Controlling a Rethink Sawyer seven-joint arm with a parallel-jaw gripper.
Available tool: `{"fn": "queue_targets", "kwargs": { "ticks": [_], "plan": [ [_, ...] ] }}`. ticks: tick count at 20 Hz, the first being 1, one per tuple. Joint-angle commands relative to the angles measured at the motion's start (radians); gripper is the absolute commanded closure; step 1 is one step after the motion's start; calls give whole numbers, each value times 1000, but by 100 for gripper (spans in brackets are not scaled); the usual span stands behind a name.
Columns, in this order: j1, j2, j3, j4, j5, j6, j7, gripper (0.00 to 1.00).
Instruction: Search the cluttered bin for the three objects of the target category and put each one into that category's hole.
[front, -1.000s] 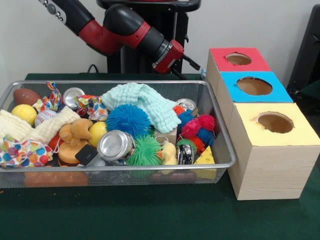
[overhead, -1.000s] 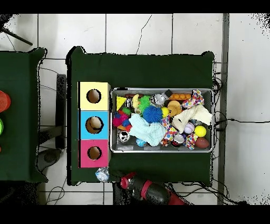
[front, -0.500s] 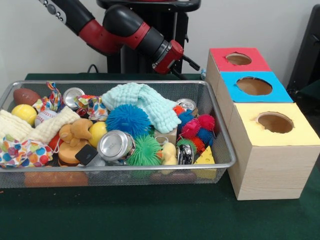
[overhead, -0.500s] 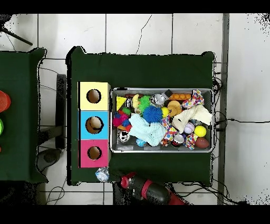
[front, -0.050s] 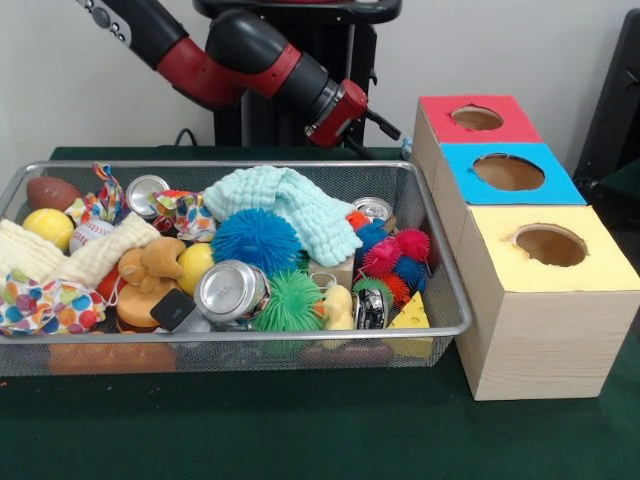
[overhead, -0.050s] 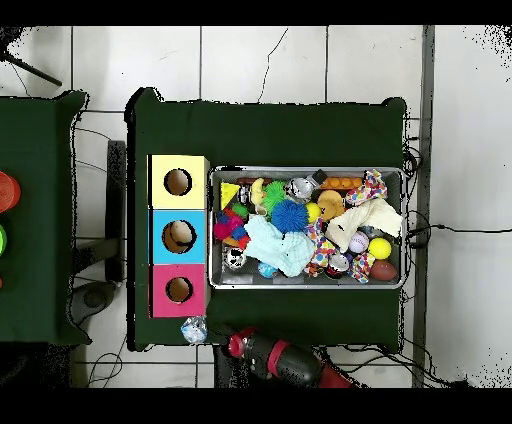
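Front view: the red and black robot arm (front, -0.050s: 250, 65) reaches across the upper left of the frame, and its gripper (front, -0.050s: 400, 140) ends just left of the red-topped wooden box with a round hole (front, -0.050s: 475, 118), behind the silver wire-mesh bin (front, -0.050s: 440, 290). The gripper is open; something small and pale shows at its tip. Right of the bin stand three boxes in a row: the red one at the upper right, a blue-topped box with a round hole (front, -0.050s: 510, 172) in the middle, and a yellow-topped box with a round hole (front, -0.050s: 550, 245) nearest the bottom. The bin fills the left and centre, crowded with a mint-green folded cloth (front, -0.050s: 290, 205), a blue spiky ball (front, -0.050s: 257, 240), a green spiky ball (front, -0.050s: 290, 302), a crushed silver can (front, -0.050s: 230, 290), a yellow cheese wedge (front, -0.050s: 412, 315) and a brown toy football (front, -0.050s: 50, 192). In the overhead view the gripper (overhead, -0.050s: 195, 328) lies at the lower left, just below the red box (overhead, -0.050s: 179, 290).
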Motion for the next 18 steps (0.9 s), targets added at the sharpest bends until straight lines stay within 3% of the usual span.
{"fn": "queue_targets", "kwargs": {
  "ticks": [1,9,18],
  "plan": [
    [45,-21,-109,3,16,169,51,0],
    [64,-123,-106,76,43,196,69,0],
    [33,48,-153,-10,33,147,48,0]
  ]
}}
